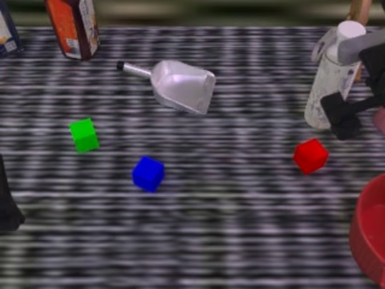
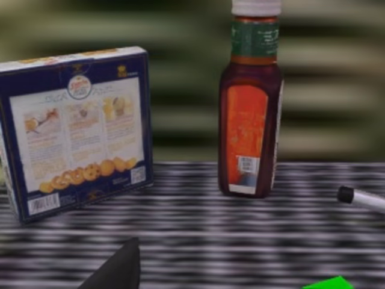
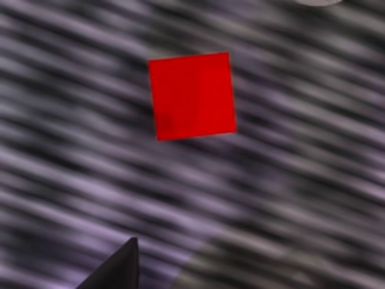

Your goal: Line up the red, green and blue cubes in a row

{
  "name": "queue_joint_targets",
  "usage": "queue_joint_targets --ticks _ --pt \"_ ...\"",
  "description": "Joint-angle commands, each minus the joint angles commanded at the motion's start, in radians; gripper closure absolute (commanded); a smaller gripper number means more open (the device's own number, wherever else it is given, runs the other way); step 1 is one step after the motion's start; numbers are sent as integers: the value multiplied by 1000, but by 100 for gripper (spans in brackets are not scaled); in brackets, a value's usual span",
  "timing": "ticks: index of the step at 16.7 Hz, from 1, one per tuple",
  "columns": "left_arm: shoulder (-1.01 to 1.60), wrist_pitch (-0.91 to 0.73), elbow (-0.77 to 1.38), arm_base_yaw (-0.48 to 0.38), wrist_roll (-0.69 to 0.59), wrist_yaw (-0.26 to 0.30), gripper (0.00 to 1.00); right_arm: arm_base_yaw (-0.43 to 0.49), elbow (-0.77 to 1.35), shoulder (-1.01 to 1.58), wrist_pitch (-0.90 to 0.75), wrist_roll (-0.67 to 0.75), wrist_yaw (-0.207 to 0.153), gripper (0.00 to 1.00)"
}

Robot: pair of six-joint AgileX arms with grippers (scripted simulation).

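Three small cubes lie apart on the striped cloth. The green cube (image 1: 83, 135) is at the left, the blue cube (image 1: 148, 173) a little right of it and nearer the front, and the red cube (image 1: 310, 155) far over on the right. My right gripper (image 1: 344, 120) hovers just behind and right of the red cube (image 3: 192, 95), open and holding nothing; one dark finger (image 3: 120, 268) shows in its wrist view. My left gripper (image 1: 7, 211) is parked at the left edge, open and empty. A corner of the green cube (image 2: 329, 283) shows in the left wrist view.
A white bottle (image 1: 328, 78) stands right beside my right gripper. A dark red bowl (image 1: 370, 232) sits at the front right edge. A silver scoop (image 1: 183, 84) lies at the back centre. A sauce bottle (image 1: 73, 24) and a biscuit box (image 2: 75, 126) stand at the back left.
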Motion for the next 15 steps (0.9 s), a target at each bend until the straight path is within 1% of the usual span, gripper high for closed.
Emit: queue_joint_targets --ticks 4,7,10,15 --pt "0 0 0 0 0 0 0 45 248 294 -156 -17 -1 0" --pt "0 0 0 0 0 0 0 66 375 439 -228 -25 -2 0" --pt "0 0 0 0 0 0 0 75 428 492 -256 -28 -3 0" --pt "0 0 0 0 0 0 0 70 423 491 -251 -28 -3 0"
